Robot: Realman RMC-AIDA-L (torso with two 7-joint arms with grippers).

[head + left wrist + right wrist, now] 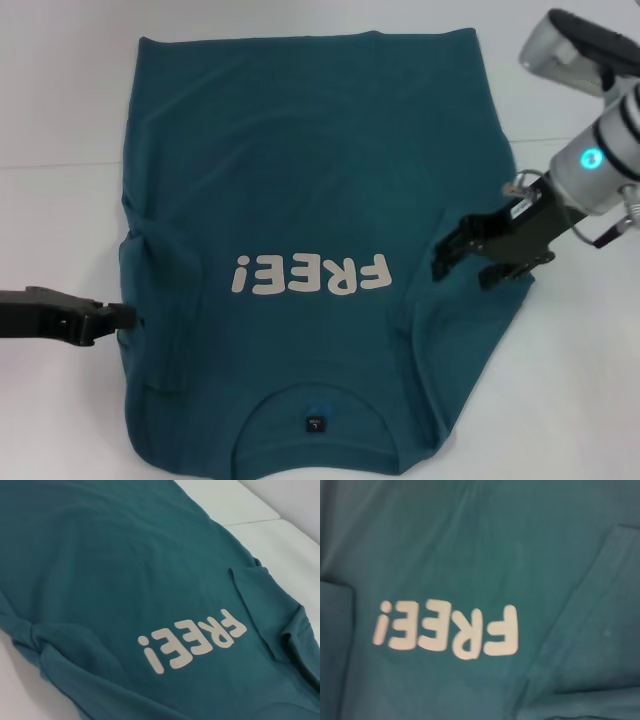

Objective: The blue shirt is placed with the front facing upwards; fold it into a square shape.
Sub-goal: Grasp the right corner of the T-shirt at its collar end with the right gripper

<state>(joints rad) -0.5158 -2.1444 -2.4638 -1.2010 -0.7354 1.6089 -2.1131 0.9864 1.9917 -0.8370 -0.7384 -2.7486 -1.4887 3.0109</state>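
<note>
The blue shirt (300, 180) lies flat and front up on the white table, its collar and dark neck label (316, 424) at the near edge and its hem at the far side. The off-white "FREE!" print (310, 273) reads upside down from here. Both short sleeves are folded inward onto the body. My right gripper (462, 272) hovers open over the folded right sleeve, holding nothing. My left gripper (122, 318) sits at the shirt's left edge beside the folded left sleeve. Both wrist views show the shirt (125, 570) and its print (450, 632).
The white table (570, 400) surrounds the shirt, with bare surface to the left, right and far side. A seam (50, 165) runs across the tabletop at the far left. The shirt's collar end reaches the near edge of the head view.
</note>
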